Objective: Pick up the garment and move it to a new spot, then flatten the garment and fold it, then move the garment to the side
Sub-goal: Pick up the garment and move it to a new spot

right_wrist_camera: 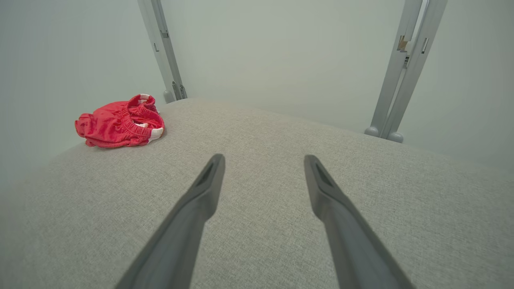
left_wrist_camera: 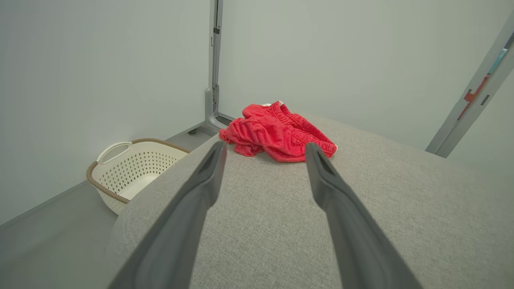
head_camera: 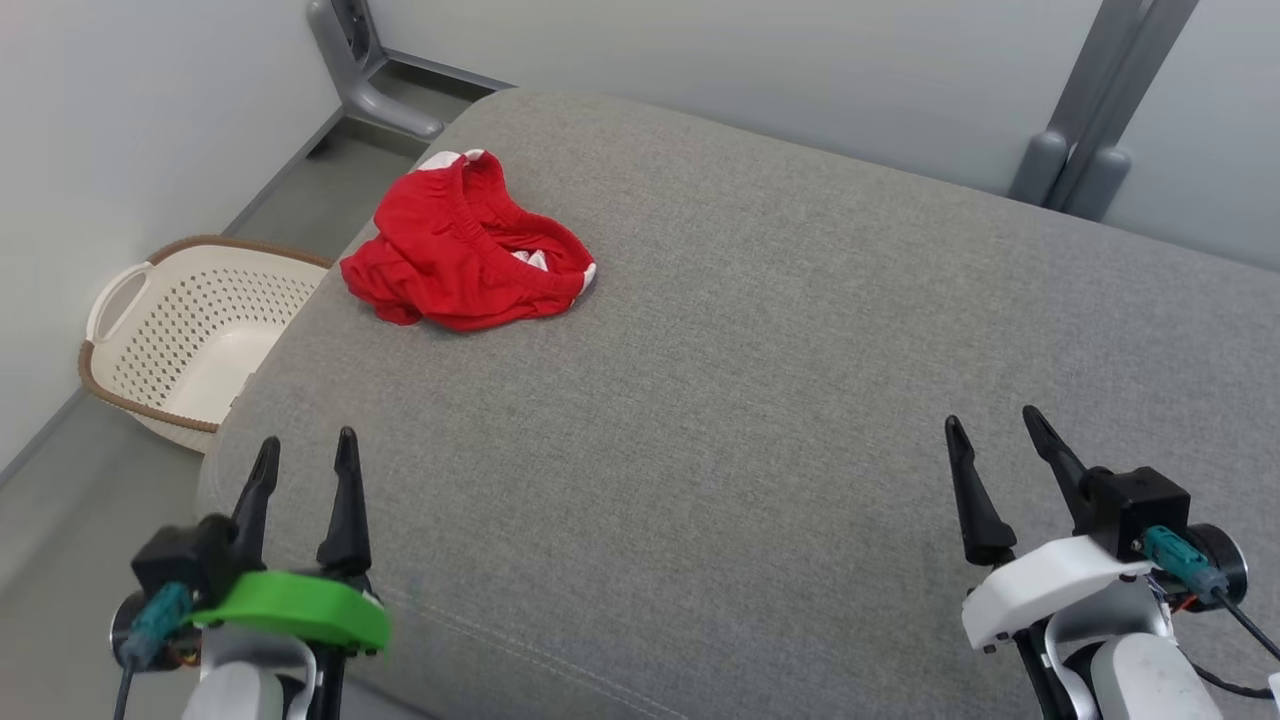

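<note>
Red garment (head_camera: 460,255) lies crumpled at eleven o'clock on the grey cushion (head_camera: 760,330); left gripper (head_camera: 307,437) and right gripper (head_camera: 991,415) hover empty, fingers spread.

The grey cushion (head_camera: 750,350) lies bare from the red garment (head_camera: 465,250) down to the left claw (head_camera: 307,437) and the right claw (head_camera: 992,415), both spread wide and empty, so either has an unblocked way to the garment. Just left of the garment the cushion drops off to the floor (head_camera: 60,520), where a white basket (head_camera: 190,330) stands against the wall (head_camera: 150,120). Behind the garment a grey post (head_camera: 370,80) stands close, and a pair of posts (head_camera: 1090,150) stands well apart to the garment's right.
</note>
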{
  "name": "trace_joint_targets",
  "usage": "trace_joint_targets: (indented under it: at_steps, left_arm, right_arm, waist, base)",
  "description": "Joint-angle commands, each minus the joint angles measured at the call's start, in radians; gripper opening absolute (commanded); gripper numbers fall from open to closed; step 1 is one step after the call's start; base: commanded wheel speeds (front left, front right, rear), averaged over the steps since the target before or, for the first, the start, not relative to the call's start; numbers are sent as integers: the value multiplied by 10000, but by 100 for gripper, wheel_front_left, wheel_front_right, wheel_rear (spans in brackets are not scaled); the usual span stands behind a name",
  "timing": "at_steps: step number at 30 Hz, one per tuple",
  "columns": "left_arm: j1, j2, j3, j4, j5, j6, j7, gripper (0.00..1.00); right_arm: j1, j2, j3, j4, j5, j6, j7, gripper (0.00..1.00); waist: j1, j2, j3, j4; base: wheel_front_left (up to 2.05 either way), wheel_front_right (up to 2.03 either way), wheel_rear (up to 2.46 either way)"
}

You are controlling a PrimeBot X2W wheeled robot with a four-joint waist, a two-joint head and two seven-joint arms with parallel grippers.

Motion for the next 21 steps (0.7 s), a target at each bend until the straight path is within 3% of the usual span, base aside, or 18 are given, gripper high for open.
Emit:
trace_joint_targets:
  at_steps: [1, 12, 21]
  left_arm:
    - [-599, 88, -126, 359, -168, -42, 81, 100]
    - [-5080, 558, 405, 4236, -1845, 1, 1605, 100]
    - [-7437, 1121, 1037, 5951, -2650, 4, 2166, 100]
  right_arm:
    - [-212, -124, 43, -104, -116, -15, 63, 100]
    - [-1374, -718, 952, -823, -298, -15, 698, 100]
    - [-2049, -1114, 1268, -2086, -495, -15, 1250, 100]
  waist:
    - [0, 0, 374, -203]
    - [0, 0, 2403, -1656]
    - [0, 0, 4443, -2767]
  base:
    - [0, 0, 0]
    - [0, 0, 0]
    - [0, 0, 0]
